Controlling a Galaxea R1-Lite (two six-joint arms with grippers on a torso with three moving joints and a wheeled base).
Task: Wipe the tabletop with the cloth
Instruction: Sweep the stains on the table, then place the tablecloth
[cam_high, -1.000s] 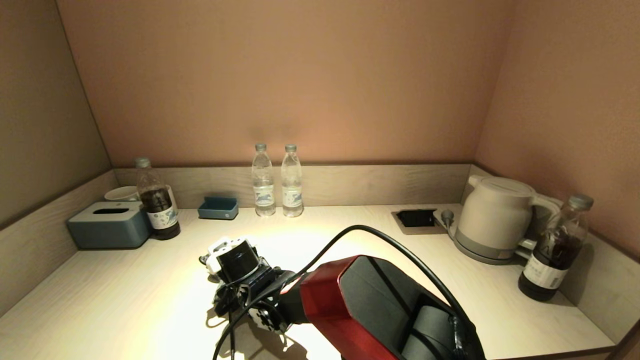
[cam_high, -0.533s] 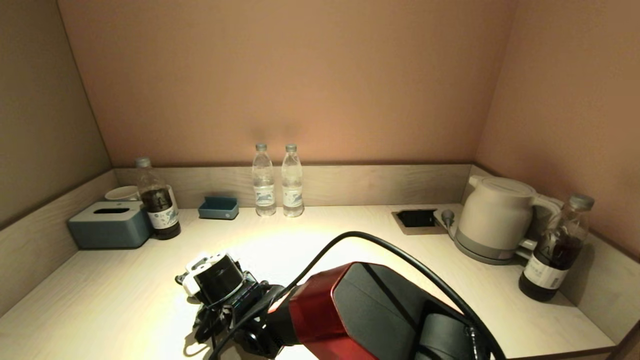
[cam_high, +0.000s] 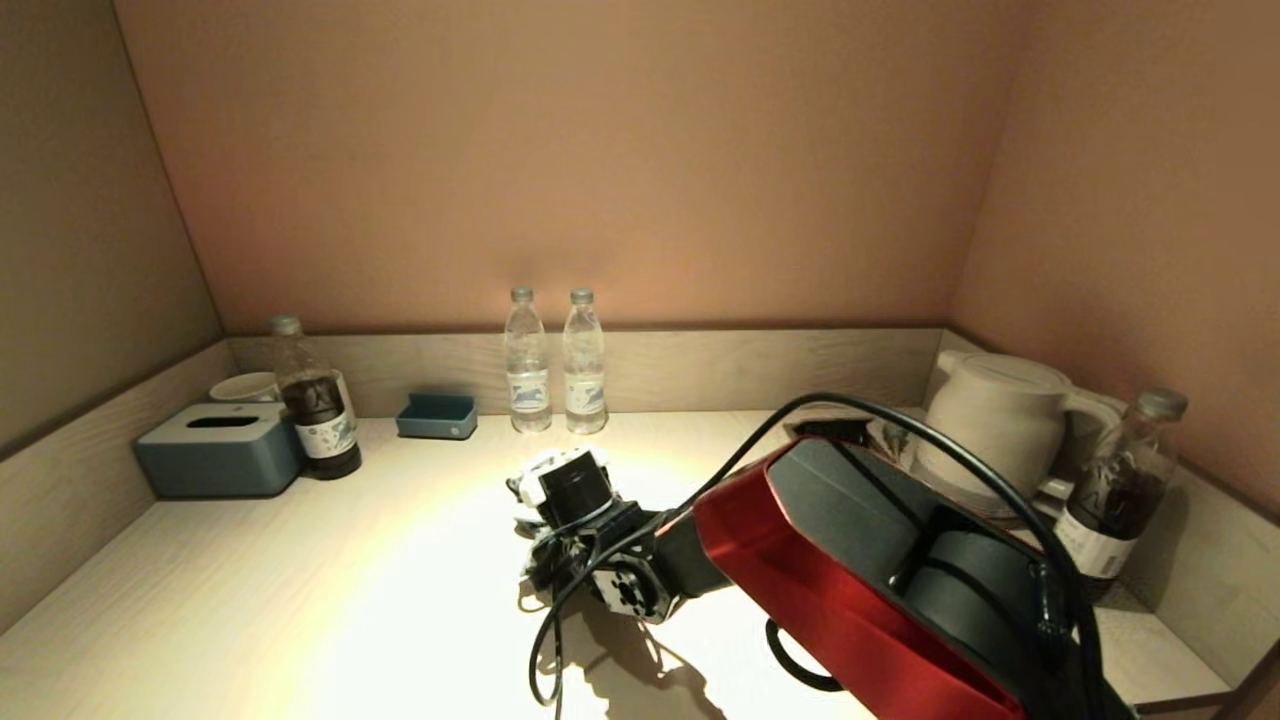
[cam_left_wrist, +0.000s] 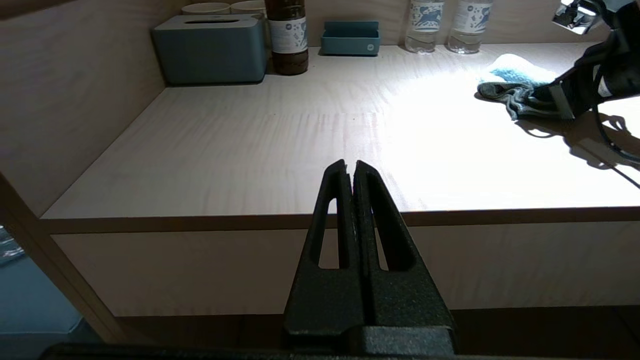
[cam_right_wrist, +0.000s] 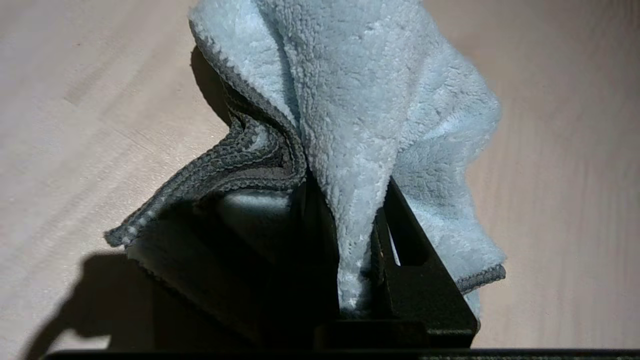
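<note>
Right gripper (cam_right_wrist: 350, 200) pinching cloth (cam_right_wrist: 360, 100) — swept rightward across tabletop (cam_high: 300, 600); left gripper (cam_left_wrist: 354, 170) closed.

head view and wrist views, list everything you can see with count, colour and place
pale wood-grain tabletop: one, rimmed, spans the alcove
pale blue-green microfibre cloth: one, mid-tabletop, clamped in the right tool
clear water bottles: two, side by side at the back rim
dark drink bottles: two, one back left, one far right
dark blue tissue box: one, left
small blue tray: one, back, left of the water bottles
white cups: two, behind the tissue box
white kettle: one, right, on its base
right tool: black, shut on the cloth, mid-tabletop
left tool: black, shut, parked off the front edge
</note>
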